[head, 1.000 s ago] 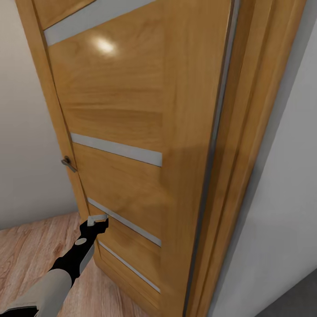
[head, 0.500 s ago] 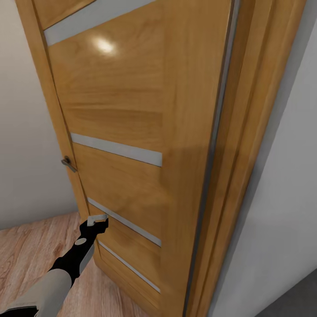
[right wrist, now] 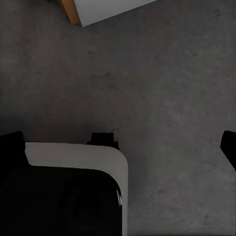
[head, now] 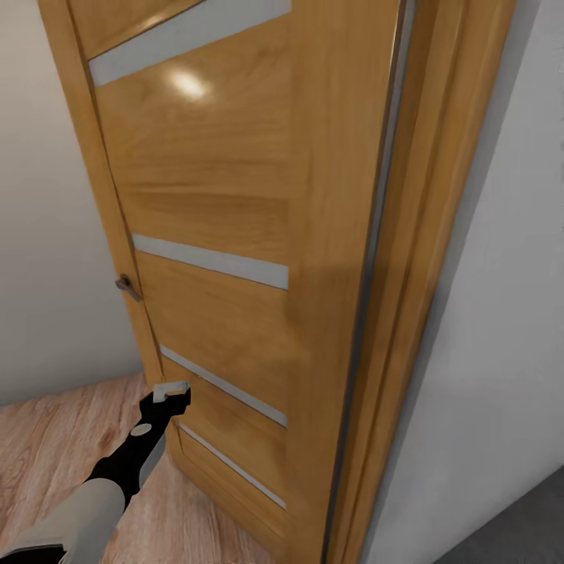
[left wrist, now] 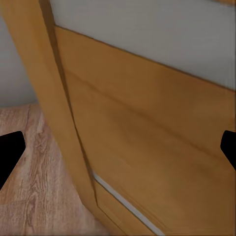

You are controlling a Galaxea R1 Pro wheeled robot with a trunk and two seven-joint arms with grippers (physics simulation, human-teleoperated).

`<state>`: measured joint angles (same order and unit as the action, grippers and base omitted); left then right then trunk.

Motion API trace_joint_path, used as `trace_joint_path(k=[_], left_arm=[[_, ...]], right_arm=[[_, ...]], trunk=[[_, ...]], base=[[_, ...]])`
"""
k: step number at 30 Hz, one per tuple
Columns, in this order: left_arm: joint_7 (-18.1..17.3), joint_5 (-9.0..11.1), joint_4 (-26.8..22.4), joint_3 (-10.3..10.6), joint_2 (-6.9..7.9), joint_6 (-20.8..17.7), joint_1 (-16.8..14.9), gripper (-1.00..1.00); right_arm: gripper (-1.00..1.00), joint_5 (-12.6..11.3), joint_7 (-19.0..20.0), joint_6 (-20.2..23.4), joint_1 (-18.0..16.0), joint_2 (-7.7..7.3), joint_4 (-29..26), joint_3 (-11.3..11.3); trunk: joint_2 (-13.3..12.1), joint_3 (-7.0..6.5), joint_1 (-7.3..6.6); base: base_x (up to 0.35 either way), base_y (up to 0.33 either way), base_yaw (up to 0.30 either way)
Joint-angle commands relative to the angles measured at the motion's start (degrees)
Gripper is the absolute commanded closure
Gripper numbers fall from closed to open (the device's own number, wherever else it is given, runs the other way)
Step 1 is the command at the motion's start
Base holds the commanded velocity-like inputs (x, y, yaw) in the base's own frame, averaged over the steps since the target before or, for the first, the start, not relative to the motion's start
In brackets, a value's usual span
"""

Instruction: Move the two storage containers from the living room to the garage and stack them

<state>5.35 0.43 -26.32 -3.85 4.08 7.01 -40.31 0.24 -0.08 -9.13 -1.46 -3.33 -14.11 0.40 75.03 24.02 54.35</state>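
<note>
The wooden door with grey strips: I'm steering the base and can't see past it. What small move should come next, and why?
Probably keep pushing the honey-coloured wooden door with the left gripper, whose open fingers sit near its lower edge. The door stands ajar and blocks the way, and dark grey concrete floor lies beyond the frame.

Wooden door (head: 235, 196) blocking fwd path

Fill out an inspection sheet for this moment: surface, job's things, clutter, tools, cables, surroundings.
Surface: light wood-plank flooring on the left; dark grey concrete floor under the right arm.
Job's things: nothing seen.
Clutter: nothing seen.
Tools: left tool open, at the edge of the wooden door; right tool open, nothing between its fingers.
Cables: nothing seen.
Surroundings: door handle, door frame, pale walls.
</note>
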Motion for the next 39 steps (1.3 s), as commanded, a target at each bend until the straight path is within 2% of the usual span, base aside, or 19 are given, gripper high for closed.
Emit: trace_joint_path(k=[1,7,18,27,39], left_arm=[[0.09,0.07,0.05,-0.02,0.24,0.16,-0.03,-1.00],[0.09,0.10,0.07,-0.02,0.59,0.19,-0.03,-1.00],[0.09,0.10,0.05,-0.02,0.66,0.20,-0.03,-1.00],[0.09,0.10,0.05,-0.02,0.67,0.20,-0.03,-1.00],[0.09,0.10,0.05,-0.02,0.67,0.19,-0.03,-1.00]], right_arm=[[-1.00,0.02,-0.01,-0.19,-0.03,-0.01,0.05,0.04],[-1.00,0.02,-0.01,-0.19,-0.03,-0.01,0.05,0.04],[-1.00,0.02,-0.01,-0.18,-0.03,-0.01,0.05,0.04],[-1.00,0.02,-0.01,-0.19,-0.03,-0.01,0.05,0.04],[-1.00,0.02,-0.01,-0.19,-0.03,-0.01,0.05,0.04]], trunk=[[0.03,0.06,-0.01],[0.03,0.04,-0.01],[0.03,-0.18,-0.01],[0.03,-0.21,-0.01],[0.03,-0.22,-0.01]], base=[[-0.024,0.000,0.000],[-0.011,0.000,-0.029],[-0.001,0.000,-0.167],[0.005,0.000,-0.028],[0.144,0.000,-0.001]])
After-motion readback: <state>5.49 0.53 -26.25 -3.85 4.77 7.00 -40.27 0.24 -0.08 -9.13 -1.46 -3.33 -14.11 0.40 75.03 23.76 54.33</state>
